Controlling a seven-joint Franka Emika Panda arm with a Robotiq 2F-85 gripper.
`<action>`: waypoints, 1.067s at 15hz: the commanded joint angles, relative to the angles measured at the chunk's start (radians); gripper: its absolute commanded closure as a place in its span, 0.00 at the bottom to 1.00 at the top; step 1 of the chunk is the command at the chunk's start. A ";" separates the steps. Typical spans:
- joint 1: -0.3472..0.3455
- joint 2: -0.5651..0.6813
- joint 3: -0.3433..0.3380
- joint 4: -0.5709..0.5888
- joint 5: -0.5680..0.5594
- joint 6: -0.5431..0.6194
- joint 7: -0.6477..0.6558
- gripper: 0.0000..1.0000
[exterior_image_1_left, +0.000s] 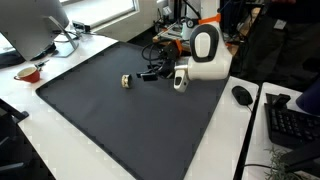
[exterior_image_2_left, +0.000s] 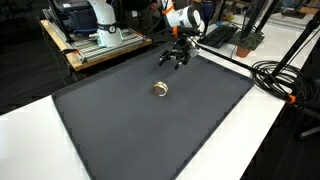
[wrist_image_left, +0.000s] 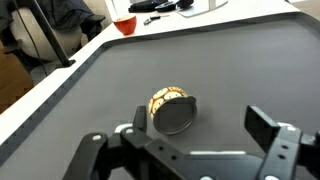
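the gripper is wide open and holds nothing. the little roll lies on its side on the dark mat, a bit away from it. i think it is light and stiff and may roll, so pinch it across its round sides.
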 joint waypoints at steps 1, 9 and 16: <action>-0.024 0.060 -0.001 0.017 -0.088 0.029 -0.144 0.00; -0.024 0.100 -0.015 0.048 -0.127 0.027 -0.136 0.00; -0.032 0.179 -0.043 0.107 -0.250 0.028 -0.173 0.00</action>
